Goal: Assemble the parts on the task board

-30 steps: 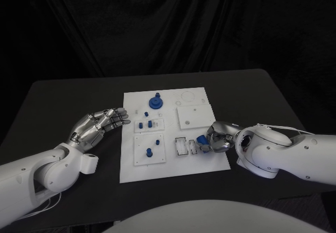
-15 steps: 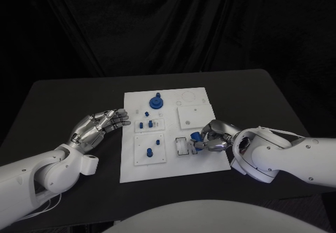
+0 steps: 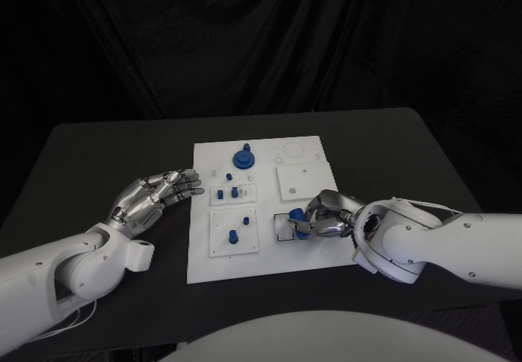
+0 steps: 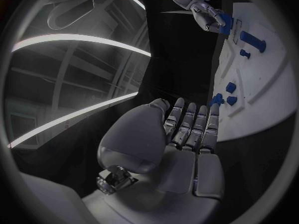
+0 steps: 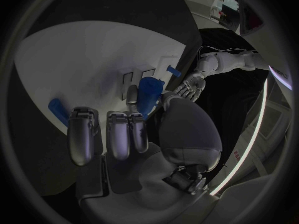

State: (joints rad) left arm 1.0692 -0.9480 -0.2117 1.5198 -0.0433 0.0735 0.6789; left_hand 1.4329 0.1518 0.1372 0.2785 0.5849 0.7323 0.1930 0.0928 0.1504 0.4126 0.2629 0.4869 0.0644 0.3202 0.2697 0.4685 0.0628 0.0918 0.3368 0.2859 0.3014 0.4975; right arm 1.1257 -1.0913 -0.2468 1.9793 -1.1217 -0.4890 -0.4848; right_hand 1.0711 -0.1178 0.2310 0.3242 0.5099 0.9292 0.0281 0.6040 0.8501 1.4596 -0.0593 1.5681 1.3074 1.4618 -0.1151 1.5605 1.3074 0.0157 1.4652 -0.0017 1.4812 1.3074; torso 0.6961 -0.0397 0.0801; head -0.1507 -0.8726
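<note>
The white task board [image 3: 272,260] lies in the middle of the black table. My right hand [image 3: 327,215] hovers low over the board's right side and pinches a small blue part [image 3: 298,216] just beside two rectangular slots [image 3: 283,226]. The right wrist view shows this blue part [image 5: 148,95] between thumb and finger, above the board [image 5: 81,59]. My left hand [image 3: 159,194] hovers at the board's left edge, fingers stretched out and holding nothing; its flat palm [image 4: 181,139] faces the board [image 4: 274,89].
A blue gear-like part [image 3: 243,158] stands at the board's far end. Small blue pegs [image 3: 225,194] sit in the left-hand plates, a taller peg [image 3: 231,237] nearer me. A plain white plate [image 3: 303,181] lies right of centre. Bare table surrounds the board.
My right hand has carried the blue part leftward over the board, a little closer to the rectangular slots. The left hand has stayed put.
</note>
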